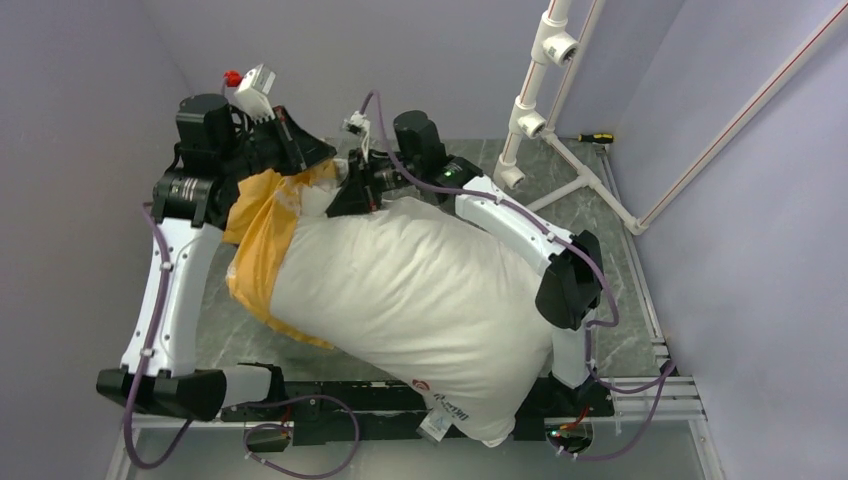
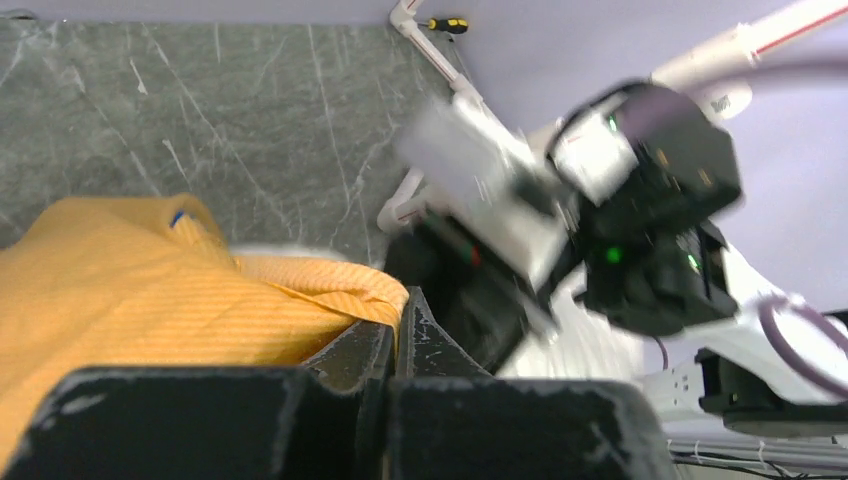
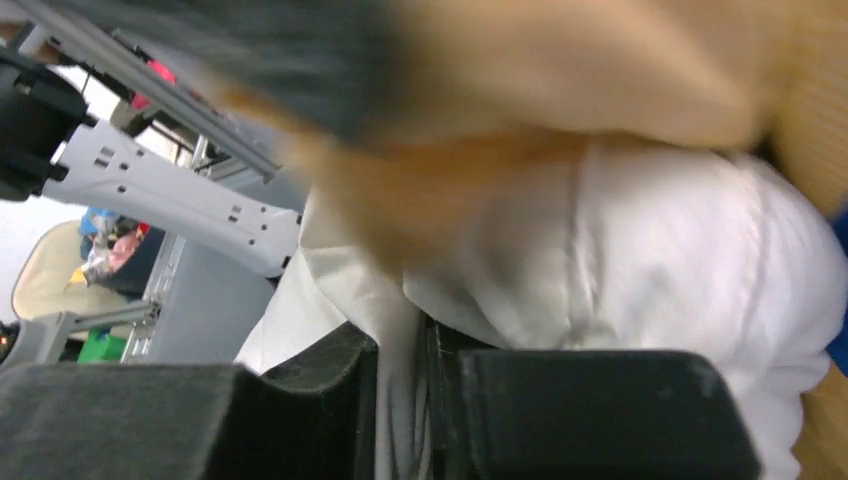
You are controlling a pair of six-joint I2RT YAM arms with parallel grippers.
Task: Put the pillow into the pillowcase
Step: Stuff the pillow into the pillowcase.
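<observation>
Pairing white link shells with black joint housings.
Trailing purple cables [image 1: 160,262] along left arm [image 1: 170,290] and right arm [image 1: 505,210]; glowing green at a status light [image 2: 612,255]; wearing scuffed black fingers [image 2: 360,350] on the left gripper [image 2: 397,318].

The table [image 1: 215,330] had a grey-green, marble-veined top, boxed in by pale walls on three sides. A plump white pillow [image 1: 420,290] sprawled across its middle, the tagged end reaching over the near edge. At the pillow's far left end an orange-yellow pillowcase [image 1: 258,250] lay bunched against it, touching the top. A white pipe frame [image 1: 580,178] stood on the far right part, and a yellow-handled screwdriver [image 1: 594,138] lay in the far right corner.
</observation>
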